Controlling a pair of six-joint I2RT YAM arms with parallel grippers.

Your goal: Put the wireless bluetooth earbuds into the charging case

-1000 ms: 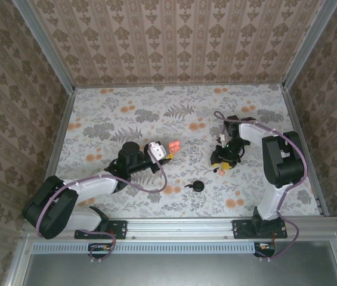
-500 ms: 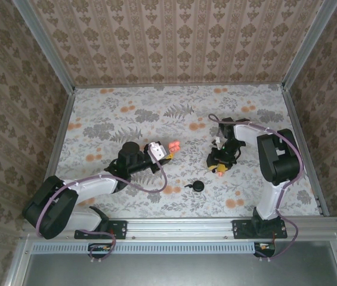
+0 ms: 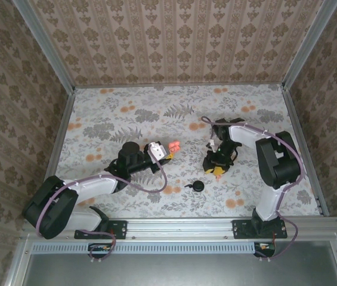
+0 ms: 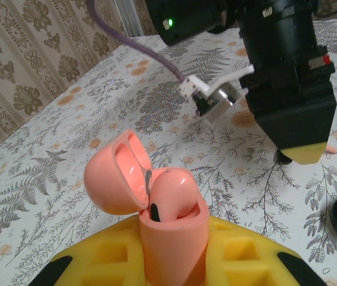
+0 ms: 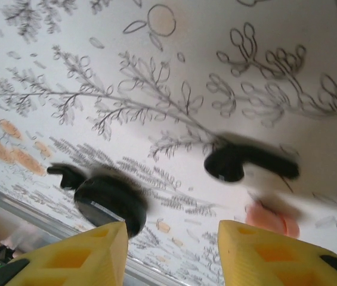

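1 black earbud beside pink earbud, black case near

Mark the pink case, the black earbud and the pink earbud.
pink case (image 4: pixel 173 247), left wrist view, front of body
black earbud (image 5: pixel 228 165), right wrist view, rounded head
pink earbud (image 5: pixel 269 218), right wrist view, middle

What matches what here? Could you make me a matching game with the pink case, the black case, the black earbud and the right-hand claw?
1. pink case
2. black case
3. black earbud
4. right gripper

A. lying loose beside a pink earbud
B. jaws apart, nothing between them
C. resting on the table, near its front edge
D. lid open, clamped in the left gripper

Pairs: 1-D, 2-C, 3-A, 4-B
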